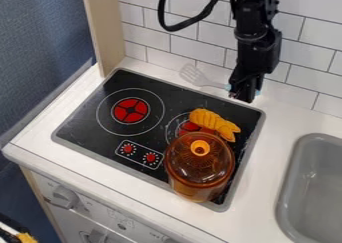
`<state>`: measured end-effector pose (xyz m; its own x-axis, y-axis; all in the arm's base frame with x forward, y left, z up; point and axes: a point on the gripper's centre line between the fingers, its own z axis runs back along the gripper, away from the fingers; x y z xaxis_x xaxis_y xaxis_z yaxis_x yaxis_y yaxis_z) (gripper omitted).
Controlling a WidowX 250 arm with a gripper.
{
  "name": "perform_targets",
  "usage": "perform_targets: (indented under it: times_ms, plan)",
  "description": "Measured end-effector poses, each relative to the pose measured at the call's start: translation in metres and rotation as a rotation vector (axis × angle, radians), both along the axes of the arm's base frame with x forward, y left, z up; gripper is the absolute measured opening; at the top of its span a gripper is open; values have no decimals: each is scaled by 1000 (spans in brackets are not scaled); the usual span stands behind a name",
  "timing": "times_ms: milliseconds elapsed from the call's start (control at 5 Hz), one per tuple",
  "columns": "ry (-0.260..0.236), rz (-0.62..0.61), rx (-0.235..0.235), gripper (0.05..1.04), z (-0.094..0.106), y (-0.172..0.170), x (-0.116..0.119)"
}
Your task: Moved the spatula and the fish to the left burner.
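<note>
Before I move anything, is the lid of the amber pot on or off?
On. The lid covers the top of the pot, with its orange knob facing up.

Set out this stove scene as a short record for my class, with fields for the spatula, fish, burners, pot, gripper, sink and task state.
spatula: behind the stove, by the tiled wall, head to image left
fish: orange, on the stove at the right burner
left burner: red centre, white ring
pot: amber, see-through, in front of the fish
gripper: at the spatula's handle; grip unclear
sink: grey, right of the stove
task state: neither item on the left burner
</note>
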<state>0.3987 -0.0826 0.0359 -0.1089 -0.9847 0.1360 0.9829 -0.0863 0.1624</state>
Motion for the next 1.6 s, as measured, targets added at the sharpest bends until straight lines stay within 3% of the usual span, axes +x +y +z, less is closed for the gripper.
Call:
perform_targets:
  times_ms: [200,400,800,1200,1600]
  plan:
    - [-11,18,-70,331,16,-20,-8]
    - [29,-27,-171,330,13,-52,-27]
    - [78,-133,-258,330,15,-104,-61]
    - [90,-129,-253,331,11,-103,-65]
    - [106,-43,-246,331,3,-72,-57]
